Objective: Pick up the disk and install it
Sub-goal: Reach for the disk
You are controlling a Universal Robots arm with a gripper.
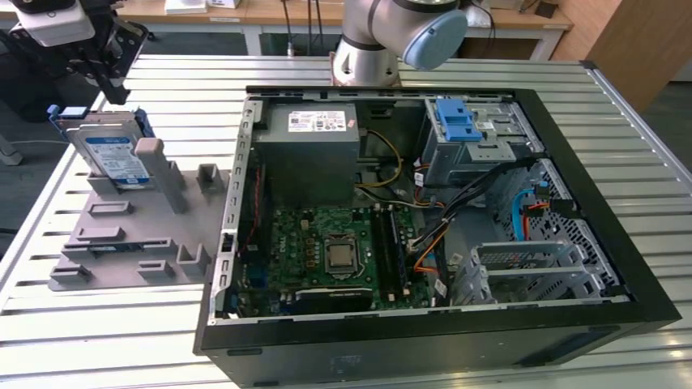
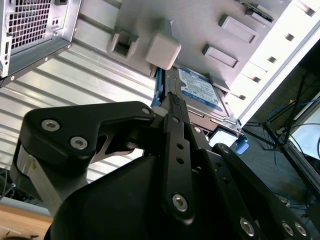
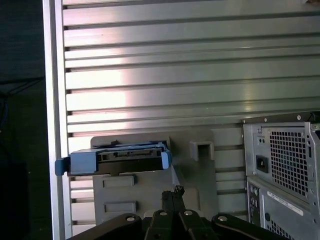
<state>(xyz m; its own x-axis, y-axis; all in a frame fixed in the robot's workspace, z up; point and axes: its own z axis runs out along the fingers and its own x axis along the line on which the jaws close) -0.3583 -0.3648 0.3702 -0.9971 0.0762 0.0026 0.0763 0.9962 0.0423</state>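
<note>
- The disk [image 1: 113, 154] stands on edge in a grey holder [image 1: 135, 235] on the bench [image 1: 108, 324], beside the open case [image 1: 433, 344] — probably so its top edge is free to grasp.
- The hand [image 1: 115, 91] hovers just above it, pinched narrow, holding nothing.
- The disk's blue-and-white label faces outward — I cannot make out its print.

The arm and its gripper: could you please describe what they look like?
The arm has silver-grey tubular segments and a round light-blue joint cap. Its gripper is matte black, built of flat hinged links studded with silver screw heads, and it narrows toward the tips. In the exterior view, a pale grey housing sits just above the gripper.
</note>
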